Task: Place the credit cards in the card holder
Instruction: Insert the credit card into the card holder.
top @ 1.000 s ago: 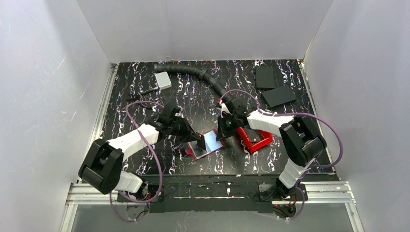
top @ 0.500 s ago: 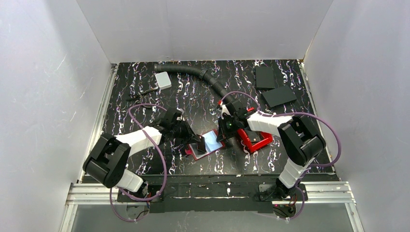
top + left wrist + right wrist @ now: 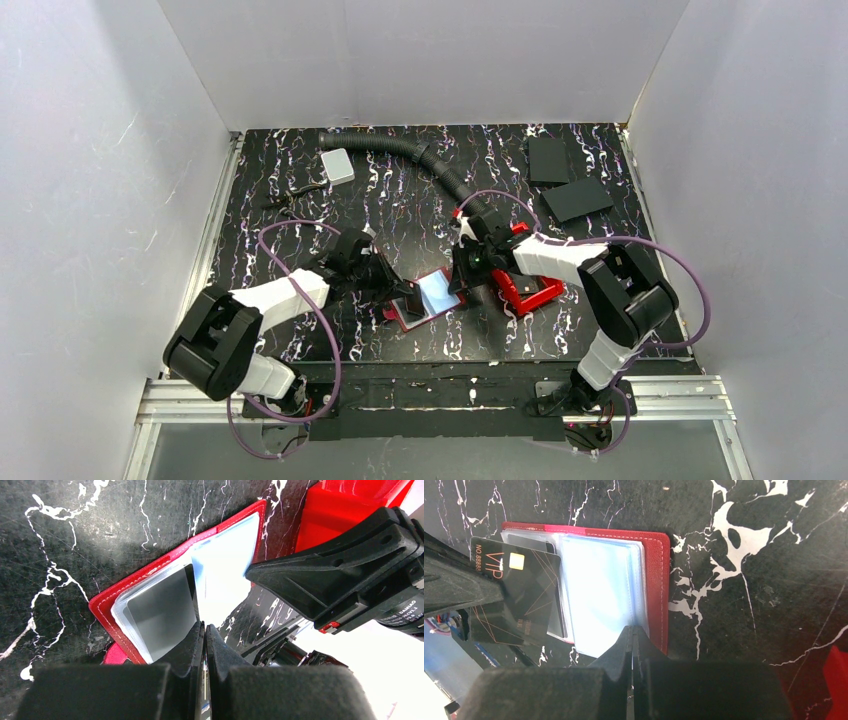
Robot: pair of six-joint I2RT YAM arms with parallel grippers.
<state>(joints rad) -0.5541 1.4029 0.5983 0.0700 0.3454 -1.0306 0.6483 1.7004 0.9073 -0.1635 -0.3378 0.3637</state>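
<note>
The red card holder (image 3: 425, 298) lies open mid-table with its clear, pale blue sleeves (image 3: 599, 595) showing. My left gripper (image 3: 408, 297) is shut on a black card with a gold chip (image 3: 519, 592). It holds the card on edge over the holder's left half, against the sleeves (image 3: 225, 570). In the left wrist view the card runs edge-on out of my left gripper (image 3: 205, 627). My right gripper (image 3: 462, 283) is shut on the near edge of a clear sleeve, shown in the right wrist view (image 3: 632, 630), at the holder's right half (image 3: 656, 580). Another black card lies in the red bin.
A red open-top bin (image 3: 527, 285) sits just to the right of my right gripper. Two black flat slabs (image 3: 548, 158) (image 3: 577, 199) lie at the back right. A black corrugated hose (image 3: 400, 150) curves across the back. A small white block (image 3: 339, 165) lies back left.
My left arm has shifted slightly, nudging the card a little toward the holder. My right gripper has stayed pinched on the sleeve.
</note>
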